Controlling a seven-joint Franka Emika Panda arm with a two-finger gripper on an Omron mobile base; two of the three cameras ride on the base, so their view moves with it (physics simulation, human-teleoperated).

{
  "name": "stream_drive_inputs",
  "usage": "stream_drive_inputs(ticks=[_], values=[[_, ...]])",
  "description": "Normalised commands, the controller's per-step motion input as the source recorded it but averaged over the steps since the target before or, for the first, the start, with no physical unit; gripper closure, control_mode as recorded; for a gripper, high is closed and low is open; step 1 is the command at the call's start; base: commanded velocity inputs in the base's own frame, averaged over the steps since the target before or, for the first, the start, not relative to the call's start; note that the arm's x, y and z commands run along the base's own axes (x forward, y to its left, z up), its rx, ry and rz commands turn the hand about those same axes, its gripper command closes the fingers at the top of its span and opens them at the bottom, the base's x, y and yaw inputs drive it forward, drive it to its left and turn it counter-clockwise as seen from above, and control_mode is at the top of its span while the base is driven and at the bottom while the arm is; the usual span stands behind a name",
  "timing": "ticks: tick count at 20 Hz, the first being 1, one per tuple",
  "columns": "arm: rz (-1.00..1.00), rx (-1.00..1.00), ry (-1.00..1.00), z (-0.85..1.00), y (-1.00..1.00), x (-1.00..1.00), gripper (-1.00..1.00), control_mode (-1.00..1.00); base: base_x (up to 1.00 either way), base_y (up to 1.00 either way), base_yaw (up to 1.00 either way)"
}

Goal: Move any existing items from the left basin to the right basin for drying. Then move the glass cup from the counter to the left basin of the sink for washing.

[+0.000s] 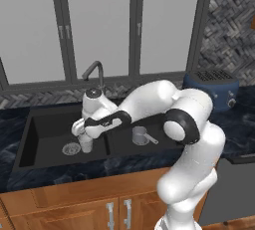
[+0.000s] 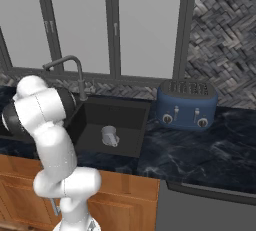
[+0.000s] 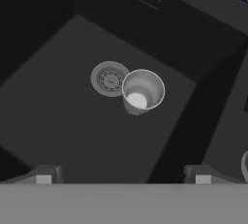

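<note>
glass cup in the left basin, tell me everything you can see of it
The glass cup is a small, pale, translucent tumbler with no handle, its round mouth open upward and nothing visible inside. It stands upright on the floor of the left basin, right beside the silver drain strainer, which is about as wide as the cup; the cup's rim overlaps the strainer's edge in the hand view. The gripper sits above it, fingers spread wide and apart from the cup, so nothing grips it.

Left base view: from behind-left, facing forward and down over the sink [image 1: 64,139]. Right base view: from behind-right, same sink, sharing the right basin [image 2: 112,125] and tap [image 2: 65,70]. Hand view: close above, down into the left basin [image 3: 87,131].
</note>
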Motion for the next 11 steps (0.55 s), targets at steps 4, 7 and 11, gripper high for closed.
stream_drive_inputs(ticks=[4,7,11], values=[[-0.1,0.13,0.0,0.59,-0.48,-0.44,-1.0,-1.0,0.0,0.0,0.0],[-0.09,0.14,-0.01,0.57,-0.47,-0.51,-1.0,-1.0,0.0,0.0,0.0],[-0.09,0.14,0.0,0.54,-0.47,-0.49,-1.0,-1.0,0.0,0.0,0.0]])
